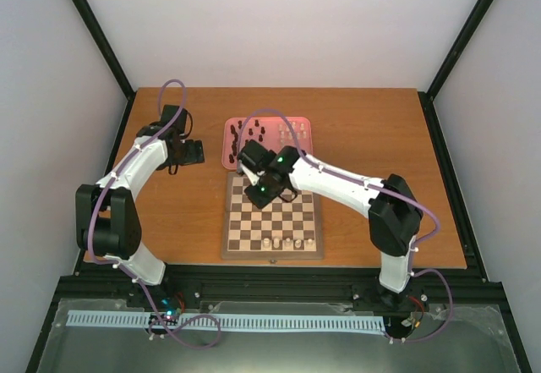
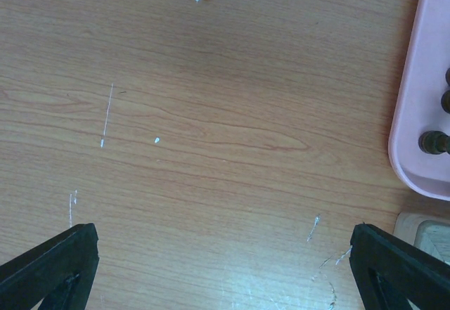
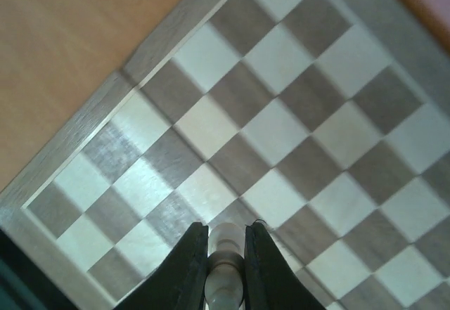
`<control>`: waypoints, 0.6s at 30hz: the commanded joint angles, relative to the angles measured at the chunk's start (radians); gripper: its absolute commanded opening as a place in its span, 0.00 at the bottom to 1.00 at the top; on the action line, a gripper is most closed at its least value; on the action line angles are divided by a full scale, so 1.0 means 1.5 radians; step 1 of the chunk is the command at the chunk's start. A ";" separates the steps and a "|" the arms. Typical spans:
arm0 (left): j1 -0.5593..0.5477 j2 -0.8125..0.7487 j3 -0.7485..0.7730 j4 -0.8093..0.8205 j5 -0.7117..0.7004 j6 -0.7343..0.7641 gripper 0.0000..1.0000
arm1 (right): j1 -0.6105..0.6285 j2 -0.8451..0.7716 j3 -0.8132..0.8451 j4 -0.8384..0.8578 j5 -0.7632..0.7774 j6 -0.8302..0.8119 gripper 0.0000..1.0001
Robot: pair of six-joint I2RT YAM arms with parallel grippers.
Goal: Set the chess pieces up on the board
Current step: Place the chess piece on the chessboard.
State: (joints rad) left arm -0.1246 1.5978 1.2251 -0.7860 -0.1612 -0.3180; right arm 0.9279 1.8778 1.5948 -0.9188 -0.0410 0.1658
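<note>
- One cream piece (image 3: 225, 261): pinched between the fingers of the right gripper (image 3: 226, 231), which is nearly closed on it, over the 11 o'clock part of the board (image 1: 296, 212)
- Other cream pieces (image 1: 286, 242): a row along the board's 6 o'clock edge
- Several dark pieces (image 1: 254, 128): in the tray (image 1: 228, 155), at the board's 12 o'clock
- The left gripper (image 2: 223, 236): jaws wide apart, empty, over the table (image 2: 211, 113) at the board's 10 o'clock

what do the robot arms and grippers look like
The left arm and right arm have white links, black joints and a lilac cable looping along each. The left gripper and right gripper have black tapered fingers. A green light glows on the right wrist.
</note>
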 commanded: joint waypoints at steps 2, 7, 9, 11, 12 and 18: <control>-0.002 -0.016 0.019 -0.002 -0.013 0.003 1.00 | 0.069 -0.047 -0.037 0.038 -0.017 0.009 0.12; -0.003 -0.023 0.022 -0.004 -0.028 0.008 1.00 | 0.119 -0.047 -0.056 0.037 -0.010 0.005 0.12; -0.002 -0.024 0.021 -0.003 -0.022 0.007 1.00 | 0.127 -0.051 -0.075 0.045 -0.015 0.010 0.13; -0.002 -0.025 0.017 -0.002 -0.017 0.006 1.00 | 0.135 -0.054 -0.086 0.048 -0.017 0.011 0.12; -0.003 -0.027 0.014 0.001 -0.016 0.005 1.00 | 0.139 -0.055 -0.091 0.048 -0.015 0.011 0.13; -0.002 -0.039 -0.001 0.005 -0.021 0.005 1.00 | 0.152 -0.062 -0.112 0.057 -0.028 0.014 0.13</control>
State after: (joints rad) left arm -0.1246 1.5749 1.2240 -0.7849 -0.1833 -0.3180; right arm 1.1358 1.8294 1.4395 -0.8623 -0.0666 0.1772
